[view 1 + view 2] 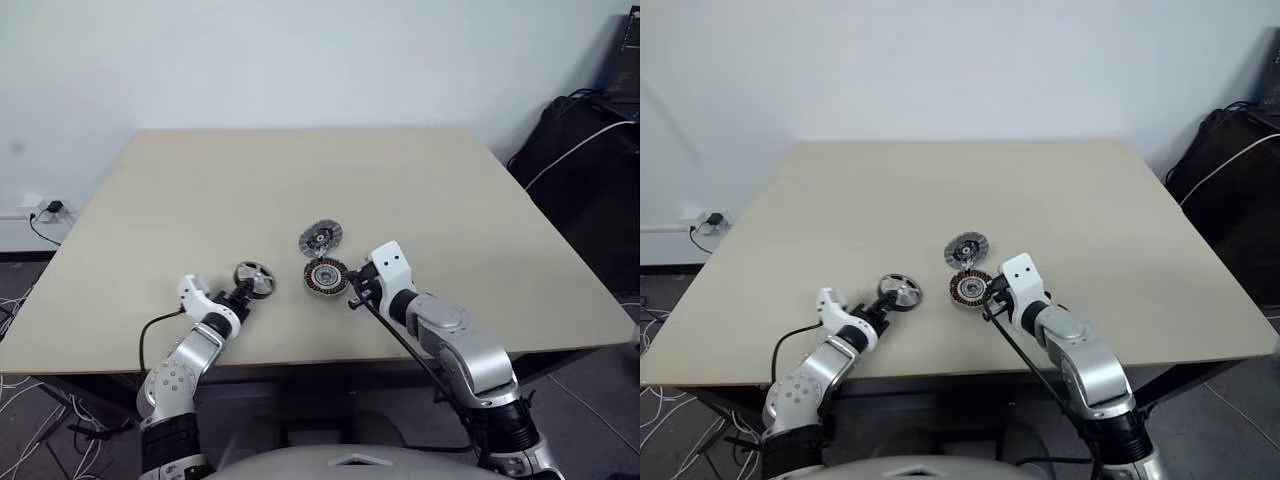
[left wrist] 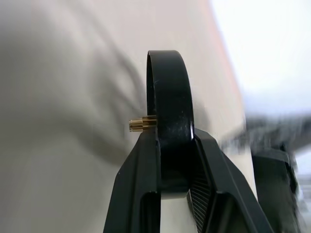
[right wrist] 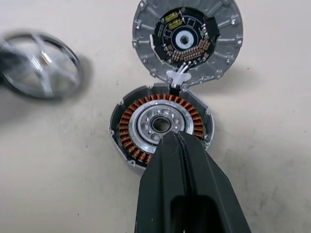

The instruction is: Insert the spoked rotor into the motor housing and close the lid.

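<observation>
Clamped between two black fingers (image 2: 146, 179) of the left end effector (image 1: 240, 293): dark-rimmed spoked rotor with silver hub (image 1: 254, 277), gripped by its rim at the edge nearest the robot, brass shaft stub sticking out sideways. Sits at about 9 o'clock from the round dark motor housing with copper windings (image 1: 325, 275), near it but apart. Just beyond the housing at 12 o'clock, touching its rim: ribbed silver-grey lid (image 1: 320, 238), inner face up on the pale wooden bench (image 1: 450, 200).

Risks, as a judgement: thin edge grip, so rotor may pivot or slip out during the carry; shaft entering off-centre or tilted would jam on the windings; a sideways nudge could shove the housing or flip the lid.

Left forearm low over the bench's near edge, end effector pointing forward and slightly down. Right arm angled in from 4 o'clock, right end effector (image 3: 177, 141) pressed together, empty, tips resting over the housing's near rim, apparently steadying it.
</observation>
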Available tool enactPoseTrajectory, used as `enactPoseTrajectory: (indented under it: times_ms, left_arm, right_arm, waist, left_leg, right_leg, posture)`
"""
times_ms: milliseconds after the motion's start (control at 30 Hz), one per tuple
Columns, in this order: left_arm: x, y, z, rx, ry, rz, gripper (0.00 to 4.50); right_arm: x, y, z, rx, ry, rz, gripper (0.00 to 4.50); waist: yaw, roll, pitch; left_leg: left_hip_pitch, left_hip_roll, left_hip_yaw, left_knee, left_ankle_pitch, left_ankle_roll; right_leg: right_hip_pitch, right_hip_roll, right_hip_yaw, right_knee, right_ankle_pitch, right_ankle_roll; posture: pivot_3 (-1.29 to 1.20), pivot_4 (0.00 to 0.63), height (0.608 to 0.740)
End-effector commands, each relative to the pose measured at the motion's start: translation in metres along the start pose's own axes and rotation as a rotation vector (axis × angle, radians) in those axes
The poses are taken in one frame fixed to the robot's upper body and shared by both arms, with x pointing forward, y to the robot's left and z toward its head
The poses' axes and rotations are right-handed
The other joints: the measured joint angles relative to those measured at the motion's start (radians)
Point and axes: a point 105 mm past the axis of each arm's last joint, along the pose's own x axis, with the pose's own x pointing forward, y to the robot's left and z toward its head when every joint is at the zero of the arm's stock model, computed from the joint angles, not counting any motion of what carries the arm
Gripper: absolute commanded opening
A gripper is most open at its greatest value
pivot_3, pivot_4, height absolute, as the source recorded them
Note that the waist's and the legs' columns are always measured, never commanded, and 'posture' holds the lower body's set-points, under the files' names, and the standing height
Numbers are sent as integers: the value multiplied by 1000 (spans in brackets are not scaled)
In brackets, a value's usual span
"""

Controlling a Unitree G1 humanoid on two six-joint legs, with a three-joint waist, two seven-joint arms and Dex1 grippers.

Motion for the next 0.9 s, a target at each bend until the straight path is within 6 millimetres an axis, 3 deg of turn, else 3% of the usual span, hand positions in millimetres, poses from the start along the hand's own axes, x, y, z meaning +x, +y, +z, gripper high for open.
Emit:
enactPoseTrajectory:
  times_ms: [33, 200, 400, 567, 700, 900]
  left_arm:
    - [2, -66, 2, -54, -58, -317, 648]
    - [4, -108, -24, -139, 99, -550, 648]
    - [8, -135, -52, -176, 268, -666, 648]
    - [19, -137, -80, -159, 402, -628, 648]
    - [34, -127, -105, -82, 470, -528, 648]
    - [46, -121, -121, -96, 508, -476, 648]
  right_arm:
    - [-7, 3, 9, -19, -42, 9, 0]
    - [-11, -2, 1, -3, -20, -19, 0]
    - [-18, -8, -5, 9, -6, -52, 0]
    - [-23, -11, -9, 22, 2, -82, 0]
    - [-26, -12, -13, 34, 4, -97, 0]
    - [-29, -11, -12, 40, 1, -109, 0]
  waist:
    - [9, 0, 0]
    - [13, -1, 0]
    - [4, -1, 0]
    - [3, 0, 0]
    - [4, -1, 0]
    - [3, -1, 0]
  left_leg:
    - [-1, -1, 0, 0, 0, 0]
    - [-1, -2, 1, 1, -2, 4]
    - [-1, -1, 2, 1, -2, 4]
    - [0, -1, 2, 2, -2, 5]
    - [0, -1, 2, 2, -2, 5]
    - [0, -1, 2, 2, -2, 5]
  right_leg:
    - [0, -1, 0, 0, 0, 0]
    - [1, -2, -1, -2, 0, 1]
    - [0, 1, -1, -1, 0, 2]
    - [1, 1, -1, -1, -2, 6]
    - [2, 1, -1, -1, -2, 5]
    - [1, 1, -1, -1, 0, 2]
  posture:
    - [0, 0, 740]
    - [0, 0, 740]
    - [0, 0, 740]
    - [0, 0, 740]
    - [0, 0, 740]
    - [0, 0, 740]
